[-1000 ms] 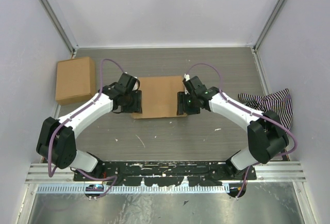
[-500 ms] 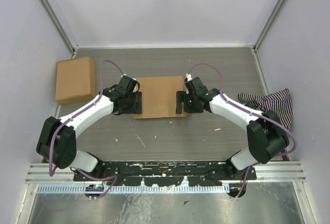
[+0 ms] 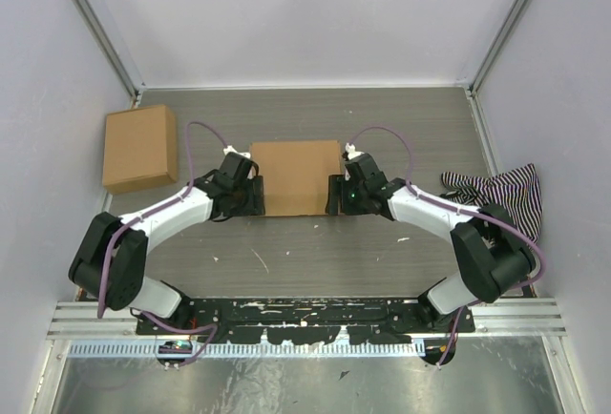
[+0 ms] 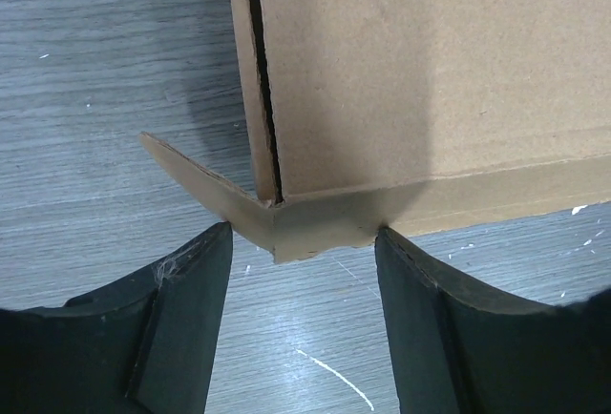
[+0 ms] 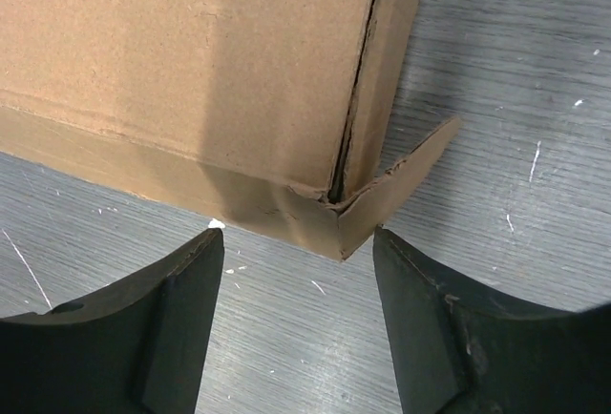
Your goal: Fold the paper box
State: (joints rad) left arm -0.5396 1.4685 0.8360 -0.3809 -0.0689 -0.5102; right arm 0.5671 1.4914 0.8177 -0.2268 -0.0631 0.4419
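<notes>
Box (image 3: 294, 177) sits mid-counter (image 3: 315, 252); my left hand (image 3: 254, 196) and right hand (image 3: 335, 195) are both apart and empty, just short of its near corners, so I judge it best to press each splayed corner tab (image 4: 205, 190) flush, evenly, without skewing the walls.

The box (image 4: 410, 80) lies closed on the table (image 4: 105, 80), its near corner facing the left gripper (image 4: 304, 235). A loose flap (image 4: 196, 180) juts out leftward from that corner. The black fingers (image 4: 181, 309) stand spread just short of the box, one either side of the corner, gripping nothing.
</notes>
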